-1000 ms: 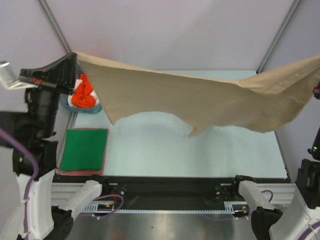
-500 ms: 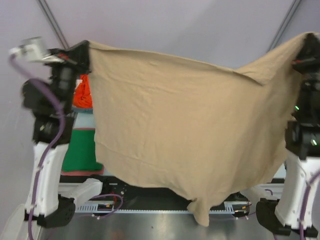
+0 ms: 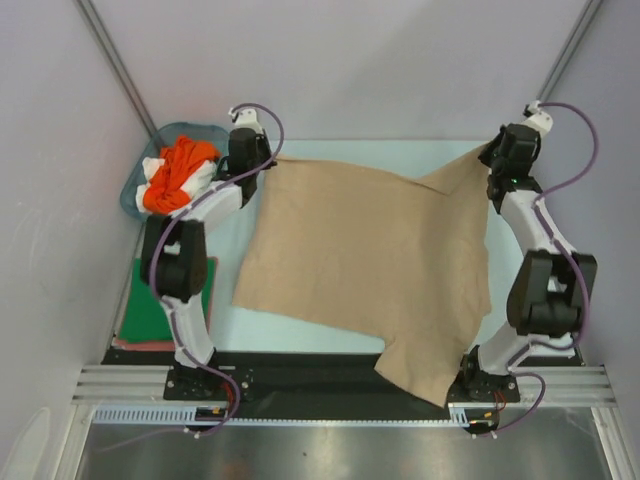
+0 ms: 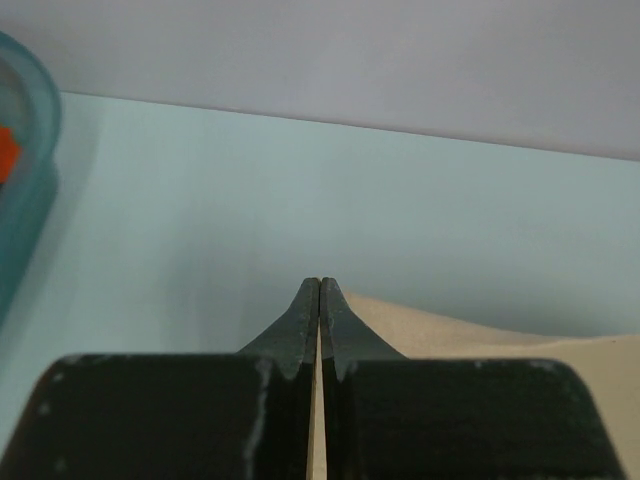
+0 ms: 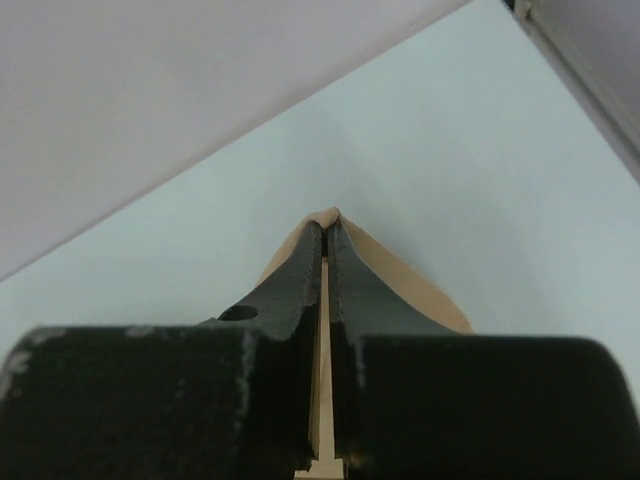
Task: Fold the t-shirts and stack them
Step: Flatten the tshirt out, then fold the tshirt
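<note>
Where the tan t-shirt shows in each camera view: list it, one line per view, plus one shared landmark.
Top external: tan t-shirt spread over mid-table, far corners pinched by the left end effector and right end effector.
Left wrist: tan t-shirt is a strip at lower right, leaving the shut end effector.
Right wrist: tan t-shirt folds around the shut tips, centre.
Shared landmark: the pale teal table.

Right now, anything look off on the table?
Yes: the tan shirt lies skewed, and its near corner droops past the table edge onto the black rail by the right arm's base. Both jaws pinch its far corners.
</note>
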`<action>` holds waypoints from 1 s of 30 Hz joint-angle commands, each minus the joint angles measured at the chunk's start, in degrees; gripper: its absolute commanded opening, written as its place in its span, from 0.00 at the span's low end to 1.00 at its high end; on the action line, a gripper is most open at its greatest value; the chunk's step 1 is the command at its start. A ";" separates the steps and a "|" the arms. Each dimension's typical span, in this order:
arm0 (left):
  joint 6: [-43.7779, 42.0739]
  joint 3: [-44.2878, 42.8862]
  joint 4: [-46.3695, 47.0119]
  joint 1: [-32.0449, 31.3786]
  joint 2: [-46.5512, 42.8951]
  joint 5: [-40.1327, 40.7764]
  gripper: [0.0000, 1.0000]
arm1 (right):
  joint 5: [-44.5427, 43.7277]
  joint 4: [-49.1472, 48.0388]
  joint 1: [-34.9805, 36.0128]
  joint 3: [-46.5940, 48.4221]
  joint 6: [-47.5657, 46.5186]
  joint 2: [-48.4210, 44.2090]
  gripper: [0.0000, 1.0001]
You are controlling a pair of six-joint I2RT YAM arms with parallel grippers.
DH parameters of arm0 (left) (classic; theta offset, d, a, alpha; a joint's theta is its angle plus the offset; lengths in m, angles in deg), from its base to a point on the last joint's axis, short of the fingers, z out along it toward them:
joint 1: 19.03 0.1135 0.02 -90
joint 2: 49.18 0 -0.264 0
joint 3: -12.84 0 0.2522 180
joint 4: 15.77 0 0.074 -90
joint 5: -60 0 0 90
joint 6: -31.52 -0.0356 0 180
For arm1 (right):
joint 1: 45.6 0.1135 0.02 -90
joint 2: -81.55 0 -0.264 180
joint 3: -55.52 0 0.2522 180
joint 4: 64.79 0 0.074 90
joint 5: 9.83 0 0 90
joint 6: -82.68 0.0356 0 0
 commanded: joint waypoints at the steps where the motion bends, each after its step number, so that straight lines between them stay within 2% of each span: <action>1: 0.02 -12.76 9.52 2.13 11.73 -2.96 0.00 | 2.50 -10.02 -0.81 4.74 -2.23 9.75 0.00; 2: 0.37 -15.16 8.73 2.49 16.90 -3.68 0.00 | 3.90 -8.97 -0.81 7.80 -2.41 12.12 0.00; 4: 1.78 -20.69 5.83 3.19 21.06 -4.65 0.00 | 4.70 -5.98 -0.46 10.63 -3.02 17.05 0.00; 9: 3.63 -22.30 5.47 4.95 24.24 -6.58 0.01 | 4.53 -0.98 -0.28 11.88 -3.20 18.39 0.00; 16: 4.85 -22.30 0.91 7.15 23.11 -10.27 0.00 | 5.58 11.33 0.50 9.42 1.63 10.76 0.00; 19: 7.92 -26.67 -7.32 8.46 24.32 -14.29 0.00 | 6.19 18.26 0.68 8.02 5.93 7.07 0.00; 20: 7.93 -28.44 -7.36 8.73 25.12 -14.32 0.01 | 5.76 18.29 0.68 7.83 6.72 6.18 0.00; 21: 8.72 -30.28 -12.23 8.82 25.73 -15.80 0.00 | 5.67 20.99 0.60 7.48 7.95 5.12 0.00; 23: 8.81 -33.02 -16.83 8.90 26.53 -16.60 0.00 | 8.30 23.72 -0.36 6.52 10.41 2.67 0.00; 30: 8.38 -30.21 -21.32 8.91 23.54 -17.84 0.00 | 10.06 33.49 -1.69 5.38 13.06 -0.94 0.00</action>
